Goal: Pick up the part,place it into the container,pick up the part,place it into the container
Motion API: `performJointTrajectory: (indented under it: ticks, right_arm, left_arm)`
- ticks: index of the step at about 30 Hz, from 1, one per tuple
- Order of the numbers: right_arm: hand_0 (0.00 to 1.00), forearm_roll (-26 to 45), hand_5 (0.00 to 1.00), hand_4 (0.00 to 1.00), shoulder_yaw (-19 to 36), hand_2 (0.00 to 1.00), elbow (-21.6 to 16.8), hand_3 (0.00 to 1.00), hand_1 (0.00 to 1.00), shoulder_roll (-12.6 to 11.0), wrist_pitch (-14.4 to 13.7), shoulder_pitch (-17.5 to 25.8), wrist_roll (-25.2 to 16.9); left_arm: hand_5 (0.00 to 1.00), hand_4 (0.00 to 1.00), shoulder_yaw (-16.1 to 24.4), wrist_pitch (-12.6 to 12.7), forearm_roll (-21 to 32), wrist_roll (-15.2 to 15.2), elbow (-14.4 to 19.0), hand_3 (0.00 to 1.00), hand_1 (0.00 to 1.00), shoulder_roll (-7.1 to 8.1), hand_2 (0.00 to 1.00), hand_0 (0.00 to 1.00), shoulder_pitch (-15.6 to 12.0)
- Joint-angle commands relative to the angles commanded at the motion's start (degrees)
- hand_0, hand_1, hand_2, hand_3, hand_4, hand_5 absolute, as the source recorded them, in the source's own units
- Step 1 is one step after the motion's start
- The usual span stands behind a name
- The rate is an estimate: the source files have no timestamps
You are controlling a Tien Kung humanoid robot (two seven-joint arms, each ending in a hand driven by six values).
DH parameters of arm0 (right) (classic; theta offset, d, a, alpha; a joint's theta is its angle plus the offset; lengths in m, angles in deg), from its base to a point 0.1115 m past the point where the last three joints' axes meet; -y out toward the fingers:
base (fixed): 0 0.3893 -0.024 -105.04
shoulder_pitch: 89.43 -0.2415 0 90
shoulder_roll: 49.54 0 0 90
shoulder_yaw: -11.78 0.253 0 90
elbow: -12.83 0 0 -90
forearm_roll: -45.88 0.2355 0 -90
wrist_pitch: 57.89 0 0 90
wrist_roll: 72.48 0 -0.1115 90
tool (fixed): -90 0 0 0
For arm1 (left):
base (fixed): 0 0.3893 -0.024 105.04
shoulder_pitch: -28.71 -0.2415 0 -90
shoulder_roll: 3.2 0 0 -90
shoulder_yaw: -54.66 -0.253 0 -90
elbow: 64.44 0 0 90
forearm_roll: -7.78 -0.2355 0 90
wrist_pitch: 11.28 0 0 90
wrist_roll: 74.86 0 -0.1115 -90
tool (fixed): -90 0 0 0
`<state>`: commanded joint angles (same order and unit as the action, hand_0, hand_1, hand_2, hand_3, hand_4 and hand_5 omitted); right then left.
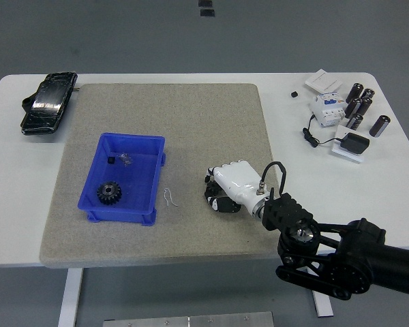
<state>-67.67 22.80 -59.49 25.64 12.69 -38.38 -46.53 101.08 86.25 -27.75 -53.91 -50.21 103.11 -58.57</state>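
- While the right hand (233, 185) sits low on the grey mat (191, 122), its white fingers (218, 178) are curled down over a small black gear (211, 194); only the gear's toothed edge shows under the palm.
- Fingers look closed on the gear, pinching it against the thumb. Whether it is off the mat yet, cannot tell.
- Left hand not in view.
- Blue bin (126, 178) sits on the mat, well apart to the left of the hand. One larger black gear (110, 193) already lies in its near end, with small bits at the far end, too small to name.
- Thin wire clip (169, 197) lies on the mat between bin and hand, just beside the bin.
- Judgement: first part is in, this is the second pick; about half done.
- Handling, as a guess: gear looks rigid, compact, probably metal or hard plastic, so heavy for its size and not fragile. Teeth give some bite, but flat faces could be slick.
- Best hold: across the rim, fingers on the teeth with the thumb opposite, not on the flat faces.
- Risk: small part in a big hand, could roll out or slip during the carry left; clear the bin wall before letting go.
- Off the mat on the white tabletop (395, 170): black pouch (49, 102) far left, dark cylinders (361, 105) and a black adapter (355, 144) far right, all untouched.
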Motion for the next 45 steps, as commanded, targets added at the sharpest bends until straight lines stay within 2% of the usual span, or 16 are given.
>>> performJointTrajectory:
  ticks: [7,11,18,21,25,26,31,32,37,38,45]
  right_arm:
    - [0.318,-0.9,0.294,0.493,1.1,0.399,-2.1,0.652,0.416,0.7,-1.5,-1.6,-0.3]
    - [0.311,-1.1,0.295,0.493,1.3,0.397,-3.1,0.651,0.411,2.3,-2.2,-3.6,-0.4]
    - [0.31,-1.0,0.296,0.494,-1.0,0.391,-3.7,0.647,0.415,8.1,-2.2,-8.4,-0.3]
    - [0.316,-0.8,0.298,0.496,-2.0,0.398,-2.6,0.645,0.42,11.5,-2.2,-10.4,-0.6]
    - [0.316,0.2,0.298,0.496,-2.1,0.398,-0.7,0.645,0.42,14.4,-1.6,-11.7,-1.1]
    - [0.425,0.5,0.312,0.514,-2.0,0.57,-0.1,0.665,0.537,14.8,-1.4,-11.9,-1.3]
    - [0.425,2.1,0.312,0.514,-1.7,0.57,2.9,0.665,0.537,14.8,0.4,-12.5,-1.6]
    - [0.684,2.3,0.427,0.678,-1.8,0.782,3.3,0.769,0.746,14.8,0.9,-12.6,-1.5]
    - [0.684,2.8,0.427,0.678,-2.8,0.782,4.3,0.769,0.746,14.8,2.6,-12.2,-1.0]
    - [0.784,2.9,0.498,0.775,-3.1,0.896,4.4,0.917,0.858,14.8,2.7,-12.1,-1.0]
    - [0.796,2.8,0.504,0.792,-3.5,0.907,3.6,0.927,0.875,14.8,2.5,-11.8,-0.9]
  left_arm:
    - [0.271,0.631,0.1,0.1,-0.1,0.1,0.0,0.581,0.635,0.0,0.603,0.68,0.0]
    - [0.279,0.632,0.1,0.1,-0.1,0.1,0.1,0.58,0.635,-0.02,0.604,0.68,0.1]
    - [0.285,0.635,0.4,0.1,-0.5,0.3,0.1,0.58,0.634,0.03,0.604,0.68,0.1]
    - [0.291,0.638,0.4,0.0,-0.7,0.3,0.2,0.581,0.635,0.07,0.605,0.68,0.2]
    - [0.291,0.638,0.6,0.0,-0.9,0.4,0.2,0.581,0.635,0.14,0.605,0.68,0.3]
    - [0.296,0.642,0.6,0.0,-1.0,0.5,0.2,0.582,0.635,0.16,0.606,0.68,0.3]
    - [0.296,0.642,0.8,0.0,-1.5,0.6,0.2,0.582,0.635,0.3,0.606,0.68,0.5]
    - [0.299,0.643,0.9,0.0,-1.5,0.7,0.2,0.582,0.635,0.31,0.606,0.68,0.5]
    - [0.299,0.643,0.9,-0.1,-1.7,0.7,0.2,0.582,0.635,0.29,0.606,0.68,0.5]
    - [0.301,0.644,0.9,-0.1,-1.7,0.7,0.2,0.582,0.636,0.29,0.606,0.68,0.5]
    - [0.304,0.644,0.9,-0.1,-1.7,0.7,0.2,0.581,0.635,0.27,0.605,0.68,0.6]
